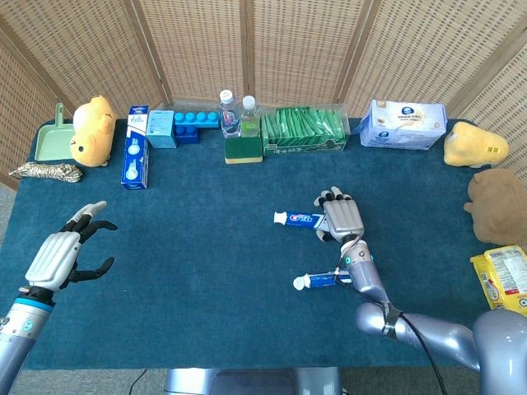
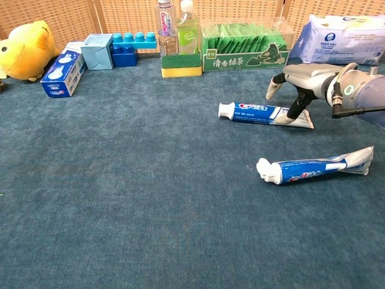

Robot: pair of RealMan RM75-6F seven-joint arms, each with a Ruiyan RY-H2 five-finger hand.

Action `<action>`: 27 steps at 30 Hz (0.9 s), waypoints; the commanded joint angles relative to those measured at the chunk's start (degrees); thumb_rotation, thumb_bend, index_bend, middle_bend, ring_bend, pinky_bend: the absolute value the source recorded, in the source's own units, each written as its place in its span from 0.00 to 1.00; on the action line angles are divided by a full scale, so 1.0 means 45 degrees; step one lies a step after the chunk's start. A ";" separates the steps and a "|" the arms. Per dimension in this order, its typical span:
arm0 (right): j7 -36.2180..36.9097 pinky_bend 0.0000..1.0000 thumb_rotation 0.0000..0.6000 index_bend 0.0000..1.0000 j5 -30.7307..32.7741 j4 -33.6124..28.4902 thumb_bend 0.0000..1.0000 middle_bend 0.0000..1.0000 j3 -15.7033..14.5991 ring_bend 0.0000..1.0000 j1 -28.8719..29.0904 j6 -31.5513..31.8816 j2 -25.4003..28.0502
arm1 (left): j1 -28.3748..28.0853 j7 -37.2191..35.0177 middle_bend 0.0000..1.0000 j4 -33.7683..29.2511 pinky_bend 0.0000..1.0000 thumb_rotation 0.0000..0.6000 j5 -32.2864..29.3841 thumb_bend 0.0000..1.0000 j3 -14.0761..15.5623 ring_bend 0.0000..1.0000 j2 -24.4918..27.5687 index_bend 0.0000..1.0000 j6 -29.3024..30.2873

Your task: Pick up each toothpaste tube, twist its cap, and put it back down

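Two blue-and-white toothpaste tubes lie on the blue cloth with their white caps pointing left. The far tube (image 1: 298, 219) (image 2: 262, 112) sits mid-table, and the near tube (image 1: 316, 281) (image 2: 313, 168) lies closer to me. My right hand (image 1: 341, 216) (image 2: 299, 81) hovers over the far tube's flat tail, fingers spread and curved down; one fingertip (image 2: 289, 118) touches the tail, and nothing is gripped. At the left edge of the table my left hand (image 1: 66, 251) is open, far from both tubes; only the head view shows it.
Along the back stand a yellow plush (image 1: 91, 130), a light-bulb box (image 1: 136, 158), blue blocks (image 1: 188, 124), two bottles (image 1: 238, 113) behind a sponge, a green packet box (image 1: 304, 132) and a tissue pack (image 1: 404, 125). Plush toys (image 1: 474, 146) and a snack bag (image 1: 503, 281) sit at right.
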 commanded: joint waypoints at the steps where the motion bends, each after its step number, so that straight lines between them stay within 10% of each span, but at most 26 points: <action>1: -0.0092 0.21 0.93 0.28 0.0044 0.0221 0.29 0.18 -0.0023 0.06 0.0097 -0.0025 -0.0123 | 0.0024 -0.0020 0.07 0.0000 0.16 1.00 -0.0005 0.29 -0.0009 0.02 0.0008 0.28 0.0013; 27: -0.0517 0.22 1.00 0.36 0.0322 0.0520 0.29 0.20 0.0081 0.10 0.0619 -0.0237 -0.0323 | 0.0275 -0.0307 0.05 0.0005 0.16 1.00 0.0172 0.29 0.0000 0.01 0.0104 0.27 0.0045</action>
